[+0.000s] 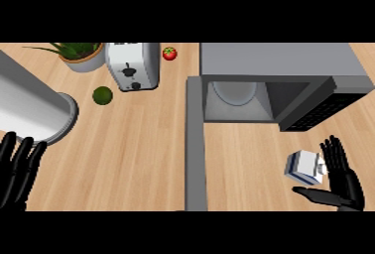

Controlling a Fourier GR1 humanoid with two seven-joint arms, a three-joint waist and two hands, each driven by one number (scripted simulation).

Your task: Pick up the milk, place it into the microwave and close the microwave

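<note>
A small white and blue milk carton [304,168] stands on the wooden counter at the lower right. My right hand [343,179] is open just right of it, fingers straight and pointing away, thumb [315,195] stretched below the carton; whether it touches the carton I cannot tell. The grey microwave [278,64] sits at the top right with its cavity [238,99] exposed and a round plate inside. Its door [195,144] hangs open, reaching down the middle of the view. My left hand [18,171] rests open at the lower left edge, fingers up.
A silver toaster [133,65] stands at the top centre, with a potted plant [79,53] to its left and a red strawberry [169,53] to its right. A green avocado [102,95] lies below the toaster. A large grey cylinder [29,109] fills the left side.
</note>
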